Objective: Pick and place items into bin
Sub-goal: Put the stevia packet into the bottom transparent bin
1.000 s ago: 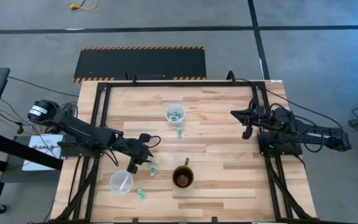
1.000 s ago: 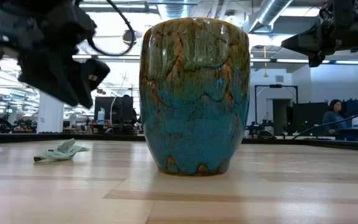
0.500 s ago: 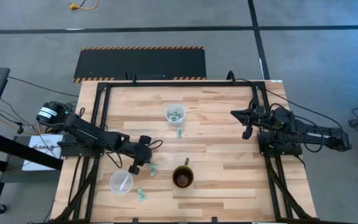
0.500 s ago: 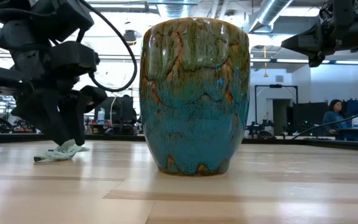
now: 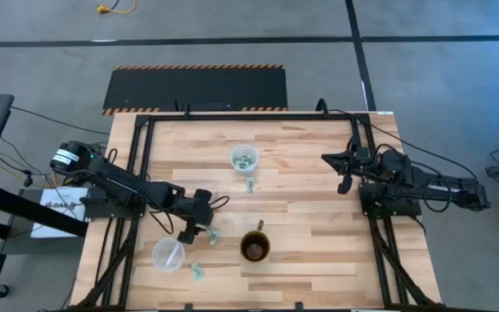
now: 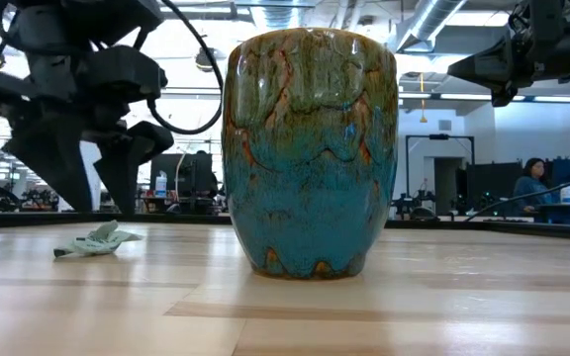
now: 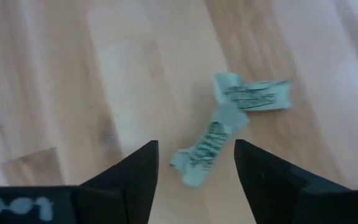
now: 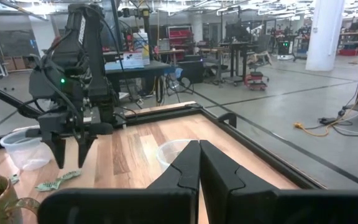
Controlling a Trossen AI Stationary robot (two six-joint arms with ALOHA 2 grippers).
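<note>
A pale wooden table (image 5: 301, 173) with a black frame is standing on a grey floor, and beyond it a workshop hall with desks and a seated person (image 6: 533, 185) is showing. The left arm is reaching in from the table's left edge, its gripper (image 5: 186, 230) hanging just above the wood with the fingers (image 7: 129, 180) spread apart, holding nothing. The right arm is waiting over the right side of the table, its gripper (image 5: 345, 185) pressed closed and empty. A brown and teal glazed mug (image 5: 255, 247) is sitting near the front middle. Two clear plastic cups are standing on the table: one (image 5: 244, 157) toward the back holding a few wrappers, the other (image 5: 169, 253) near the front left, just beside the left gripper. A crumpled green-and-white wrapper (image 7: 229, 124) is lying flat on the wood right in front of the open fingers, not touching them. Another wrapper (image 5: 249, 185) is lying just in front of the back cup, and one more (image 5: 197, 271) is lying near the front cup.
</note>
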